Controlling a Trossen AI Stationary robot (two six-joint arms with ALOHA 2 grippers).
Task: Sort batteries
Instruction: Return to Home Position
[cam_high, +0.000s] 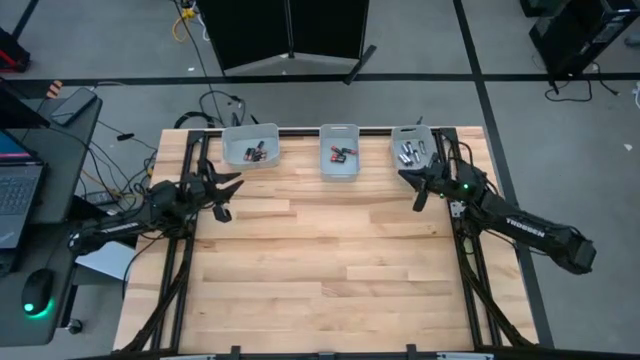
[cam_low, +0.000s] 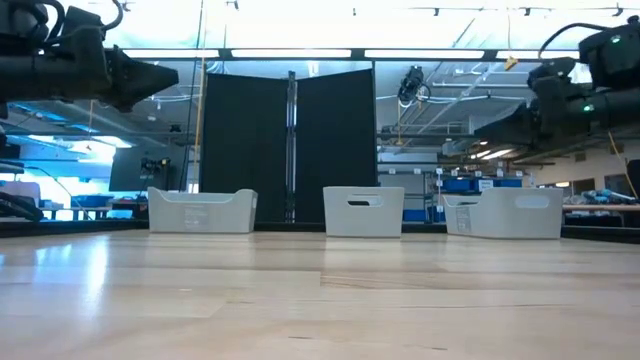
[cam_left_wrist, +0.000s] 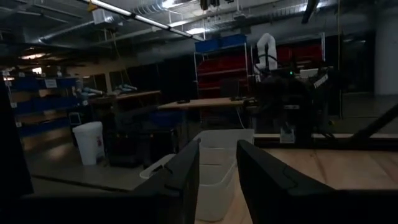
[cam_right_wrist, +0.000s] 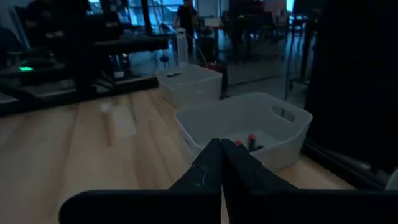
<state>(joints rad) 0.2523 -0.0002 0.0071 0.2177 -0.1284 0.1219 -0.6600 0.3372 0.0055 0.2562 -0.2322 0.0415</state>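
The left tool (cam_high: 230, 196) hangs above the surface (cam_high: 320, 260) near its left edge, fingers (cam_left_wrist: 183, 180) apart and holding nothing. The right tool (cam_high: 414, 188) hangs near the opposite edge, fingers (cam_right_wrist: 205, 168) pressed together and empty. The batteries in view lie in three bins along the far edge. Dark batteries (cam_high: 256, 152) are in the left bin (cam_high: 228, 150), just beyond the left tool. Red-ended batteries (cam_high: 341, 155) are in the middle bin (cam_high: 340, 174), between the tools. Silver-grey batteries (cam_high: 410, 152) are in the right bin (cam_high: 396, 138), just beside the right tool.
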